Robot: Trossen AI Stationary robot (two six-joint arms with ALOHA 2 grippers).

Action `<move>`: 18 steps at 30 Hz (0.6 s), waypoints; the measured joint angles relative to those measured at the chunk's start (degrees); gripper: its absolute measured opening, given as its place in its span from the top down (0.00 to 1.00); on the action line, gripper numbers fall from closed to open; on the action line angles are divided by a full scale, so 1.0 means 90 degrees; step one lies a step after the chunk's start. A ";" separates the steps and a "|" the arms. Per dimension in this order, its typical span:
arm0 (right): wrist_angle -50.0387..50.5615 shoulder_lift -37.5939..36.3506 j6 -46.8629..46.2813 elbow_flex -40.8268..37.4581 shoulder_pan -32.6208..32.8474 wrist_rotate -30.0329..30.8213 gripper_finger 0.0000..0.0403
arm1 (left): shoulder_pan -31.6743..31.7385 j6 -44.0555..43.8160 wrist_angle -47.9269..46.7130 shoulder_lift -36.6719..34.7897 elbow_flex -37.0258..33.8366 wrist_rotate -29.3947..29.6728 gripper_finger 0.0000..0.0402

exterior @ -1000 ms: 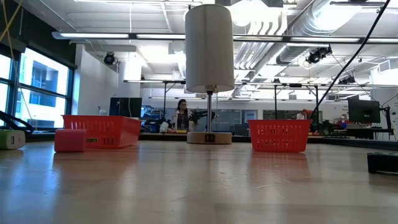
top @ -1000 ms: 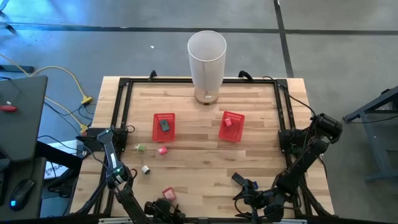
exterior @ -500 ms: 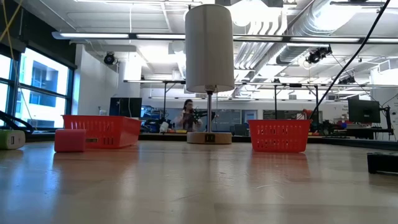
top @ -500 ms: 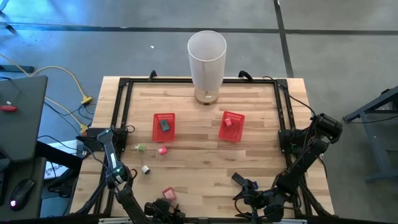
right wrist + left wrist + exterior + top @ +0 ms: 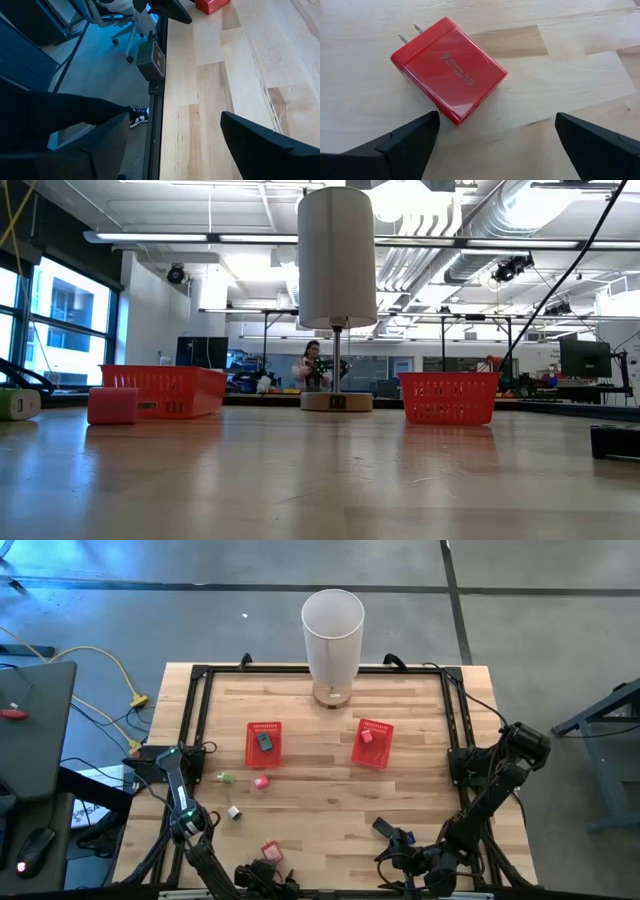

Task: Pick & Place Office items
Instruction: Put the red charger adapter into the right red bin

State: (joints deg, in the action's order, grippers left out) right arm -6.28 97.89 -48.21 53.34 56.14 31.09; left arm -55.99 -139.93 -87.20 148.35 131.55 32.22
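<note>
Green item: left part of the high view, lying on the table.
White item: lower left, a bit below the green one.
Left gripper: bottom edge, left of middle. Its fingers are apart and hold nothing.
Red charger: flat on the wood, just past the left gripper's tips, prongs pointing away.
Pink item: just below the left basket.
Dark item: inside the left basket.
White cylinder: top middle, standing up.
Red item: inside the right basket.
Black item: lower right of middle, on the wood.
Right gripper: bottom edge, right of middle, near the black item. Its fingers are apart and empty.
</note>
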 joint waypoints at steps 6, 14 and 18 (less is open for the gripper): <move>0.0002 0.0000 0.0000 0.0000 -0.0002 0.0001 0.25 | -0.0007 0.0046 0.0001 0.0000 -0.0005 -0.0040 0.01; 0.0000 0.0000 0.0002 0.0000 0.0000 0.0002 0.25 | 0.0007 -0.0099 -0.0023 -0.0005 -0.0005 -0.0327 0.01; 0.0002 0.0000 0.0000 0.0000 0.0000 0.0002 0.25 | 0.0005 0.0294 0.0102 -0.0005 -0.0003 -0.0348 0.01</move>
State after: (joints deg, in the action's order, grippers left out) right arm -6.27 97.89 -48.21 53.34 56.14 31.11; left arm -55.94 -137.28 -86.28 148.31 131.52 29.09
